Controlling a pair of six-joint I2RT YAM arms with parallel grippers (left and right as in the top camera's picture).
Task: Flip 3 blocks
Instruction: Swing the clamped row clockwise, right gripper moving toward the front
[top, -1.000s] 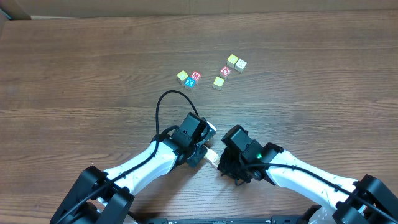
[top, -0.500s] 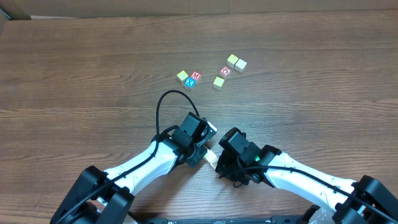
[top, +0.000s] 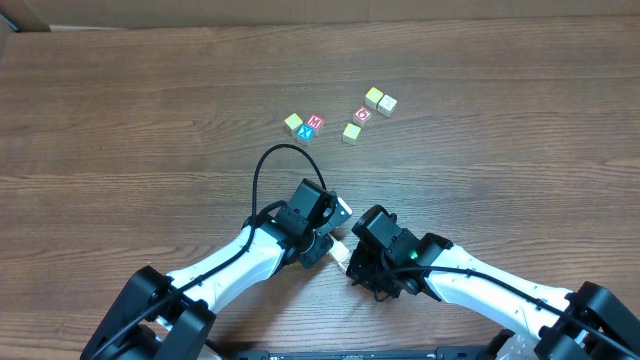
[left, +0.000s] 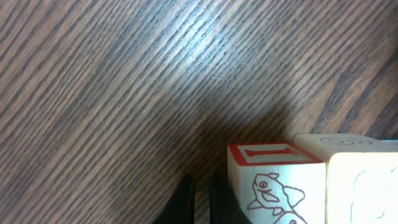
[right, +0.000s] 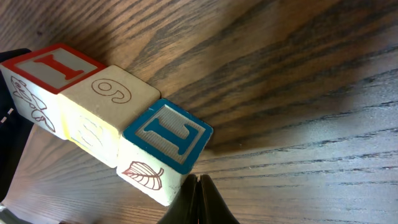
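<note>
1. The blocks (right: 106, 118) are sitting in a touching row (red-edged, pale, blue-topped, with line drawings on their sides) on the near-middle worktop (top: 150, 100).
2. They are lying between and just beside the left tool (left: 202, 196) and the right tool (right: 198, 193), both closed and gripping nothing.

**Ten cubes, two arms, one desk**

Three blocks (right: 109, 115) form one row: one red-topped block (right: 46, 71), one pale-topped block (right: 118, 90) and one blue-topped block (right: 168, 134). Seven more cubes sit on the single desk (top: 120, 120): one red "M" cube (top: 314, 122), one blue "X" cube (top: 306, 132), one red "O" cube (top: 363, 114) and four pale yellowish cubes (top: 352, 132). There are two arms, the left arm (top: 235, 262) and the right arm (top: 490, 288). They carry two end effectors, the left end effector (left: 202, 202) and the right end effector (right: 198, 202). There are two black cables (top: 255, 175).
</note>
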